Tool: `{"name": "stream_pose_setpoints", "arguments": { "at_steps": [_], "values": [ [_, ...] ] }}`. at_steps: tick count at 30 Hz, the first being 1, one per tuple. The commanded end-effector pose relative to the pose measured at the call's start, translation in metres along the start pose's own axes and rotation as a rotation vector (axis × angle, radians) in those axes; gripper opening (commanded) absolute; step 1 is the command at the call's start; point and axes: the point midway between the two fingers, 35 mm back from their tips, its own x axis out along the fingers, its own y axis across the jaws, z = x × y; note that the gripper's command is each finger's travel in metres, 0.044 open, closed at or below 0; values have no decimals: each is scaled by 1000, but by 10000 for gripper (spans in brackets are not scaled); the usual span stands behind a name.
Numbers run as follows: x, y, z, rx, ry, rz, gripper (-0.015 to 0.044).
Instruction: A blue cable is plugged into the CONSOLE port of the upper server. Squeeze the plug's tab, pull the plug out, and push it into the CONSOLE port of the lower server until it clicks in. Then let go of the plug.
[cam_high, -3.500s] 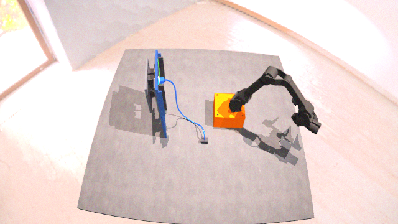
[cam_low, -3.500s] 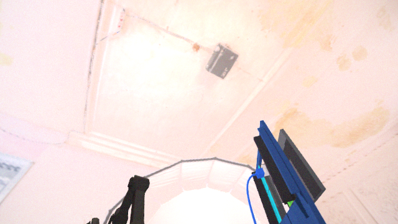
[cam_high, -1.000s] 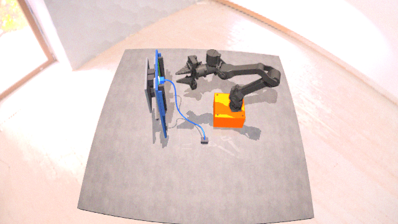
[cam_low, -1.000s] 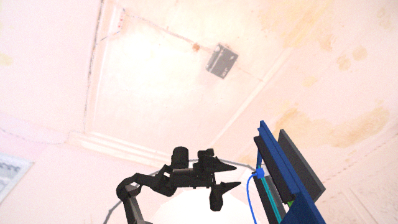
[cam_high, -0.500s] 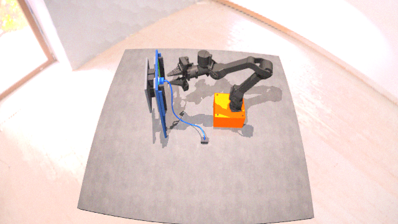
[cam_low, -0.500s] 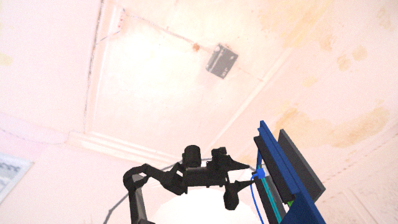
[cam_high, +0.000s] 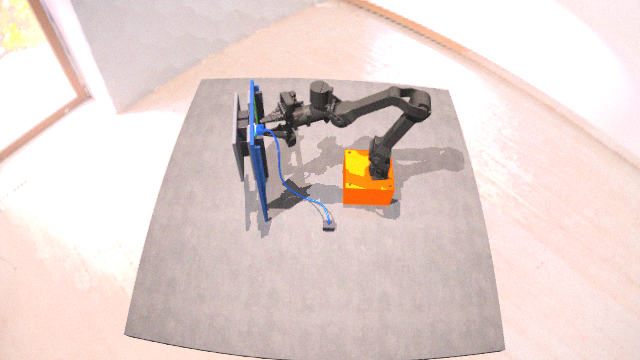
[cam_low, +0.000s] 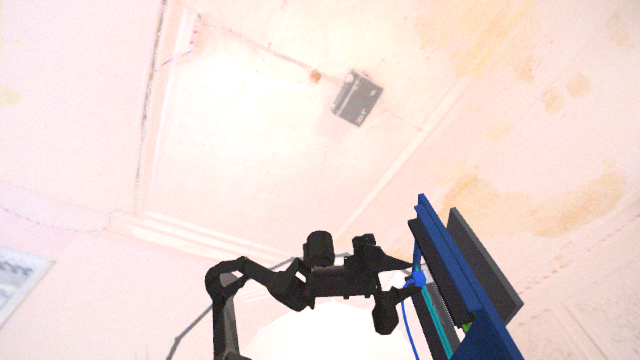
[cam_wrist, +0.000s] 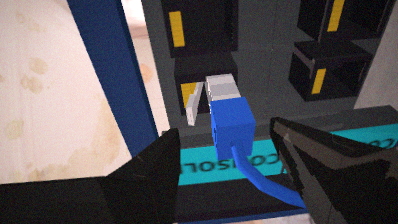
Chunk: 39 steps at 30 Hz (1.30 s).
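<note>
1. Blue plug (cam_high: 259, 130) (cam_low: 419, 278) (cam_wrist: 233, 125), with its pale front end in a dark port (cam_wrist: 206, 67) above the turquoise CONSOLE label (cam_wrist: 200, 165) (the lettering appears upside down in the wrist view).
2. Its pale tab (cam_wrist: 194, 105) slants outward beside that front end.
3. The gripper (cam_high: 265, 127) (cam_low: 415, 277) (cam_wrist: 224, 131) is spread partway, one finger on each side of the plug, pinching nothing; the wrist view shows gaps on both sides.
4. From the plug, the blue cable (cam_high: 281, 172) (cam_low: 407, 320) (cam_wrist: 265, 185) droops and curves to a small dark block (cam_high: 328, 226) on the grey table (cam_high: 310, 285).
5. An orange base box (cam_high: 367, 196) carries the arm (cam_high: 370, 100) (cam_low: 225, 320).
</note>
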Motion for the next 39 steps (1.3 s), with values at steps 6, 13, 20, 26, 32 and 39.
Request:
{"name": "stream_pose_setpoints", "arguments": {
  "at_steps": [6,13,20,26,32,39],
  "values": [
    [14,0,4,-4,-5,3,239],
    [25,-1,6,-4,-5,4,239],
    [27,-2,6,0,1,1,233],
    [27,-2,6,0,1,1,193],
    [27,-2,6,0,1,1,153],
    [27,-2,6,0,1,1,106]
  ]
}}
